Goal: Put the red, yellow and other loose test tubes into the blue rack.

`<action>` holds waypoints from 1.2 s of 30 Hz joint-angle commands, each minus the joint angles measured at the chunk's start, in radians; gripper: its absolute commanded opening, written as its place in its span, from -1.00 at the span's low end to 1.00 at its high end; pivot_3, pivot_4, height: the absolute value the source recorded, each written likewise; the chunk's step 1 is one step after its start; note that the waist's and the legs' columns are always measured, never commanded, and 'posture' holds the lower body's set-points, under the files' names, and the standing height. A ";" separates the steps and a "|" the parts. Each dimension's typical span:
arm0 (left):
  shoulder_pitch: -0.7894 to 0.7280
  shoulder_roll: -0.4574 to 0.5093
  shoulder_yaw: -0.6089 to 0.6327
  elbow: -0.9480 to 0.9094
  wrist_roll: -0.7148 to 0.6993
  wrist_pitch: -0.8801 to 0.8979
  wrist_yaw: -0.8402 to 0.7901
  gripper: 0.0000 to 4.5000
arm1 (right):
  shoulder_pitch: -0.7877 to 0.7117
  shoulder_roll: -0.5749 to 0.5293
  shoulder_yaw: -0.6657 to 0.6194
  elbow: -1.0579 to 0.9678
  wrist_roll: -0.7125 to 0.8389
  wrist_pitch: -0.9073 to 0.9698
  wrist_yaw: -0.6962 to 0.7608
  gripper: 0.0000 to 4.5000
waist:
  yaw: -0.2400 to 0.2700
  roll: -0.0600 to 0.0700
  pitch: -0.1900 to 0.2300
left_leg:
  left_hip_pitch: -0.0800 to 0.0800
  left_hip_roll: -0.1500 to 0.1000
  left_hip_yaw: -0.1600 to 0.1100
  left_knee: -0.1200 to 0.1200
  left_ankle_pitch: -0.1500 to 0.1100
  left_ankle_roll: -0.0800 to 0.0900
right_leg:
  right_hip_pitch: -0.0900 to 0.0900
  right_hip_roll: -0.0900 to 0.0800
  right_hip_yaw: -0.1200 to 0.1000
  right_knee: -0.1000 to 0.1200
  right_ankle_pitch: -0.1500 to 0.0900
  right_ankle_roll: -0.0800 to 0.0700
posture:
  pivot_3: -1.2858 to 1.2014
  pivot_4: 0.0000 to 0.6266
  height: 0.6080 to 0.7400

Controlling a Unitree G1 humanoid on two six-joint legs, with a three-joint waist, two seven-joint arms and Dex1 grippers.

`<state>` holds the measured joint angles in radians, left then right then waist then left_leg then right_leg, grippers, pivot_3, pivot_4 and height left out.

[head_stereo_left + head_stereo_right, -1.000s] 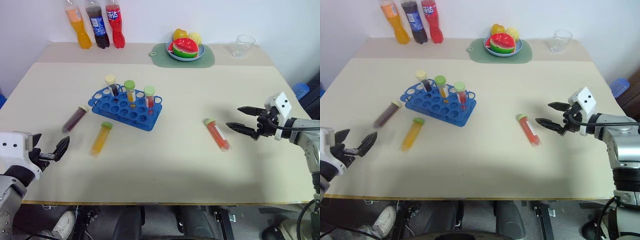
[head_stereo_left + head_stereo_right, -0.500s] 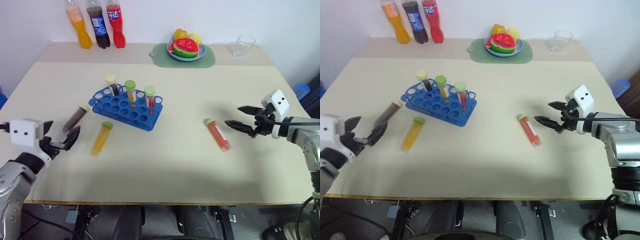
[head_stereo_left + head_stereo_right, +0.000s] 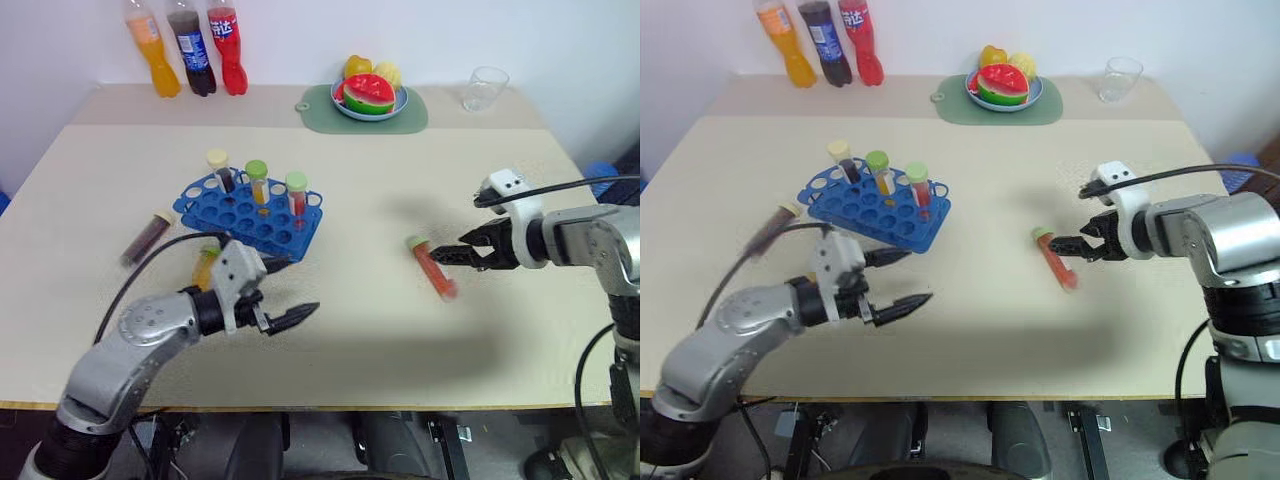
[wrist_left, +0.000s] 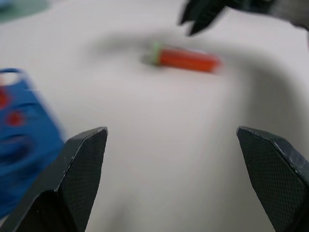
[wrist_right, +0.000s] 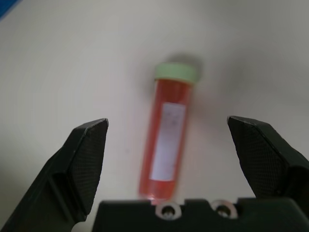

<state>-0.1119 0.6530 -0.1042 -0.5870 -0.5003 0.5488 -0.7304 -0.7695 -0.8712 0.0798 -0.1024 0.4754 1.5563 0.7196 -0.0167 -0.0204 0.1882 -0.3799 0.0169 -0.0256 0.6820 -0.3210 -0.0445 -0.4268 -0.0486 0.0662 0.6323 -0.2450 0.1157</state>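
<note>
Your right gripper (image 3: 447,256) hangs with its fingers spread wide over the red tube (image 3: 433,268), which lies flat on the table (image 3: 400,180) toward its right edge, green cap pointing to the far edge; nothing is gripped; your left gripper (image 3: 287,292) is likewise spread and empty, over the middle of the table, just in front of the blue rack (image 3: 249,217); the yellow tube (image 3: 205,269) lies beside the rack, partly hidden behind that arm; the maroon tube (image 3: 147,237) lies toward the left edge; three capped tubes stand upright in the rack.
</note>
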 commanded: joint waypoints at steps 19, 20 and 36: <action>0.085 -0.022 -0.048 -0.060 0.089 -0.099 -0.004 1.00 | -0.244 0.052 0.265 0.280 0.132 0.058 -0.167 -0.68 | 0.001 0.000 0.000 | -0.007 0.000 -0.001 0.001 0.000 0.000 | -0.005 -0.001 -0.001 0.000 0.000 0.000 | 0.03 -0.52 0.91; 0.086 -0.025 -0.047 -0.058 0.094 -0.100 0.003 1.00 | -0.225 0.059 0.233 0.236 0.126 0.048 -0.166 -0.68 | 0.001 0.000 0.000 | -0.007 0.000 -0.001 0.001 0.000 0.000 | -0.005 -0.001 -0.001 0.000 0.000 0.000 | 0.03 -0.52 0.91; 0.145 -0.191 0.381 0.142 0.031 -0.155 0.259 1.00 | 0.245 0.599 0.126 -0.107 -0.168 -1.352 -0.117 -0.68 | -0.013 0.000 -0.001 | -0.002 0.000 -0.003 0.002 0.000 0.000 | -0.002 0.000 -0.003 0.002 0.001 0.000 | 0.03 -0.52 0.91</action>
<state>0.0395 0.4643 0.2330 -0.4522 -0.4802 0.4465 -0.4866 -0.5147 -0.3188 0.1272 -0.2478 0.3788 0.3370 0.6277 -0.0302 -0.0203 0.1875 -0.3812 0.0176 -0.0285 0.6831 -0.3206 -0.0453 -0.4282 -0.0480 0.0630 0.6351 -0.2443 0.1155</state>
